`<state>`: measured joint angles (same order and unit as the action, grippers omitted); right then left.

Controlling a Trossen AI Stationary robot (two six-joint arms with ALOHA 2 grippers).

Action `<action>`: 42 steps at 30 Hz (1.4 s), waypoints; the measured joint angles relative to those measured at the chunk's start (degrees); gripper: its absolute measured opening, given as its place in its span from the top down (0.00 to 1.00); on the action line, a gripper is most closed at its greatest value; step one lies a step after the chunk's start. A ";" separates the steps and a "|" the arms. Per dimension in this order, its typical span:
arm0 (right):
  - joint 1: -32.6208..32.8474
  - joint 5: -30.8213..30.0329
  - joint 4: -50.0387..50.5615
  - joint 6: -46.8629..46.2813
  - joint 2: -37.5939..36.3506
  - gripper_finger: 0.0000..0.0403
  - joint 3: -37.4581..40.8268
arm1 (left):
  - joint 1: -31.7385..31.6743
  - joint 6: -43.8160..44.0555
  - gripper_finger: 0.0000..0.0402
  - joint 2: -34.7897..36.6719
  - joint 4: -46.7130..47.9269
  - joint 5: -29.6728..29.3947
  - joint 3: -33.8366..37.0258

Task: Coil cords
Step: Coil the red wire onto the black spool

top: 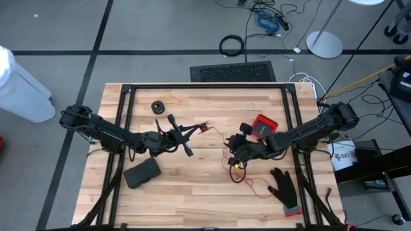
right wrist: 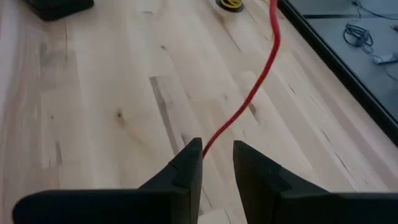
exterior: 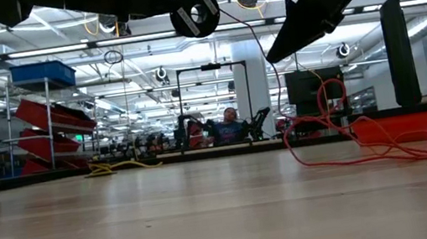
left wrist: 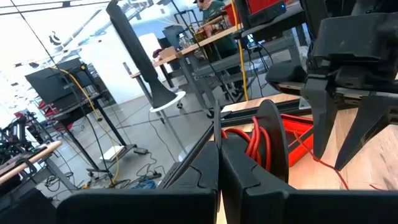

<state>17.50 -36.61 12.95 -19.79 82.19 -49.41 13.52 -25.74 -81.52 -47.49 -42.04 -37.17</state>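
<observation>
Both arms work near the middle of the table, leaving bare wood along the near edge.

The left gripper sits left of centre with its jaws shut on a black spool wound with red cord. In the low view that spool hangs in the air above the table.

The right gripper is right of centre. Its jaws stand slightly apart, and the red cord runs between the fingertips and on across the wood. I cannot tell whether they pinch it. Loose loops of red cord lie on the table near the right gripper and trail toward a black glove by the right near corner.

A second spool with tan cord lies near the far edge, left of centre. A red box sits beside the right arm; its contents are not visible. A flat black pouch lies near the left arm.
</observation>
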 joint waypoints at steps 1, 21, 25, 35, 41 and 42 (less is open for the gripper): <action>-0.09 -0.27 -0.96 0.04 0.06 0.81 0.38 | 0.00 0.00 1.00 0.00 0.00 0.00 0.00; -3.12 -2.46 -6.33 3.09 1.67 0.94 2.10 | -0.04 1.44 1.00 0.02 -0.02 1.73 0.00; -3.69 -3.10 -8.95 4.39 4.38 0.99 2.10 | -0.02 1.46 1.00 0.02 -0.02 1.75 0.00; -7.24 0.15 -22.41 6.49 13.17 1.00 2.10 | -0.09 2.69 1.00 0.00 -0.62 2.17 0.07; -9.22 5.65 -35.93 8.90 19.17 1.00 1.80 | -1.50 6.24 1.00 0.00 -0.75 5.15 0.09; -9.39 6.16 -36.64 9.19 19.73 1.00 1.28 | -1.76 6.43 1.00 0.00 -0.72 5.16 0.09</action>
<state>8.11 -30.44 -23.69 -10.61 101.92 -48.13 11.76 -19.31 -81.52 -48.21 -36.88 -37.08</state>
